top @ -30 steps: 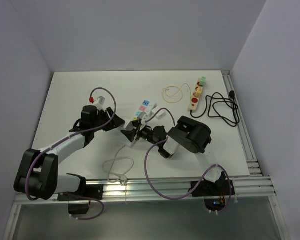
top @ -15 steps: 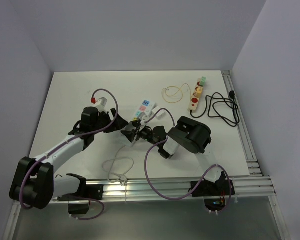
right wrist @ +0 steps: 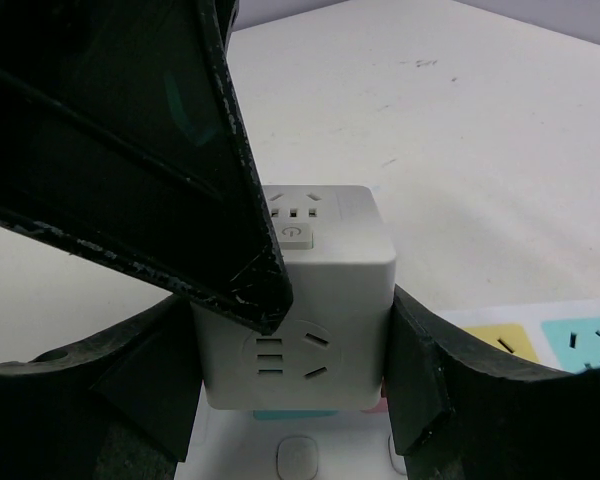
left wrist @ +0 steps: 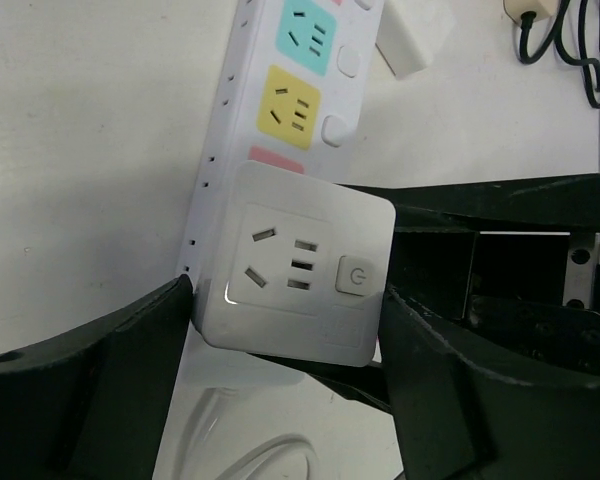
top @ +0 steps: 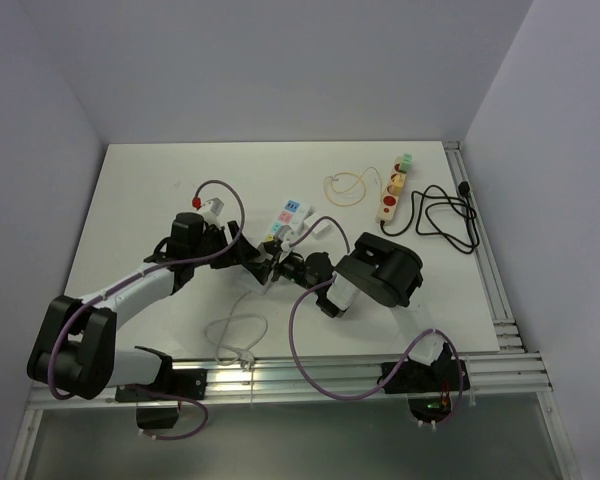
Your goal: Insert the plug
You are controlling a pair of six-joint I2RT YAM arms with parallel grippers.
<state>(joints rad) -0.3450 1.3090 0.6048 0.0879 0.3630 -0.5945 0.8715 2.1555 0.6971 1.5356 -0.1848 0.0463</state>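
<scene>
The plug is a white cube adapter [right wrist: 320, 300] with a power button on one face. My right gripper [right wrist: 295, 340] is shut on it, both pads pressed to its sides. The cube is held above the white power strip [left wrist: 310, 60], over its pink socket, beside the yellow and cyan ones. Its prongs are hidden. My left gripper [left wrist: 285, 300] is open and straddles the same cube [left wrist: 295, 270] from the opposite side, fingers [left wrist: 100, 390] close beside it. In the top view both grippers meet at the strip's [top: 288, 215] near end.
A beige power strip [top: 391, 188] with red and green parts lies at the back right, a coiled black cable [top: 442, 215] beside it. A thin beige cord [top: 345, 185] lies behind. The white strip's cable [top: 235, 335] loops toward the front rail.
My left arm has moved right toward the cube and its jaws have opened wider around it. The right gripper and cube have stayed where they were.
</scene>
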